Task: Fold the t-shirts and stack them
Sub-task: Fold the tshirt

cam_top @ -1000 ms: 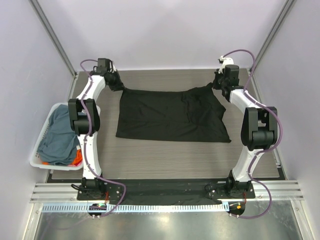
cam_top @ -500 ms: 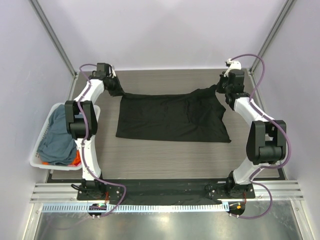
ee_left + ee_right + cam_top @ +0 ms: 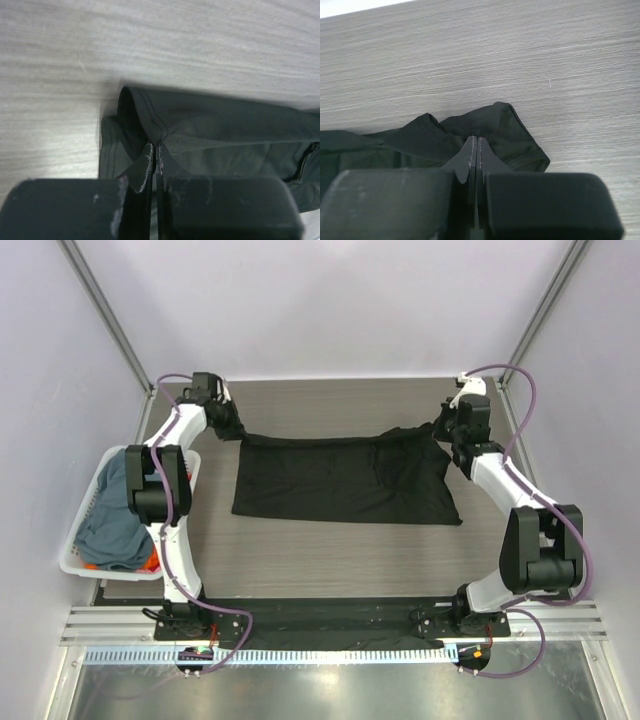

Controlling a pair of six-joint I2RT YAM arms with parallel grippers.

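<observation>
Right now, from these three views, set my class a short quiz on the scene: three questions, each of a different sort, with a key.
1. True or false: the left gripper and the right gripper are each shut on the far edge of the plain black cloth t-shirt.
2. Where is the white lattice-sided plastic basket? A: at the left edge of the grey wood-grain table. B: at its far right corner. C: on top of the black t-shirt.
3. Fill in: the crumpled cloth lying uppermost in the basket is slate ____.

Key: 1 true; 2 A; 3 blue-grey.
</observation>
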